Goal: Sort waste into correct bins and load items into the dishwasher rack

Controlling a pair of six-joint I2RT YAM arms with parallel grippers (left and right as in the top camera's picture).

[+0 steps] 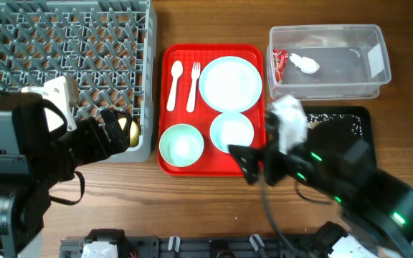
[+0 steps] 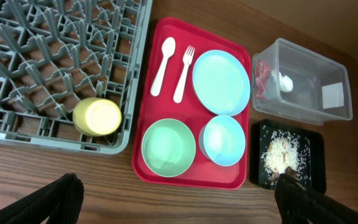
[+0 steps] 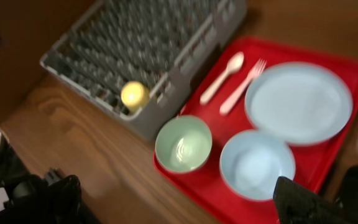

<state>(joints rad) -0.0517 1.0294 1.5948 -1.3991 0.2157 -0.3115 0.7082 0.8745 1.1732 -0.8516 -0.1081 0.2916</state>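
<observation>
Wood tabletop (image 1: 206, 208) fills the overhead view. On it, the grey dishwasher rack (image 1: 151, 79) takes the upper left of the frame, its lattice of pegs bare except for one item.

Both arms come in from the bottom edge, one at the lower left and one at the lower right. In the left wrist view the left gripper (image 2: 182, 198) has its fingers wide apart at the two lower corners, with nothing between them. The right gripper (image 3: 176, 202) is likewise spread wide and holds nothing.

The red tray (image 1: 257, 51) lies at centre, just right of the rack. The clear tub (image 1: 325, 29) sits at the upper right, and the black tray (image 2: 309, 168) is directly below it.

On the red tray, the light-blue plate (image 1: 230, 84) is in the upper right part. A greenish bowl (image 1: 181, 143) is at the lower left and a light-blue bowl (image 1: 231, 131) sits beside it. The white spoon (image 1: 175, 84) and fork (image 1: 193, 86) lie side by side left of the plate.

The yellow-green cup (image 1: 127, 132) is in the rack's lower right corner.

In the tub, the white napkin (image 1: 307, 64) lies near the red wrapper (image 1: 279, 61) at its left end. Beige crumbs (image 2: 280, 154) are scattered in the black tray.
</observation>
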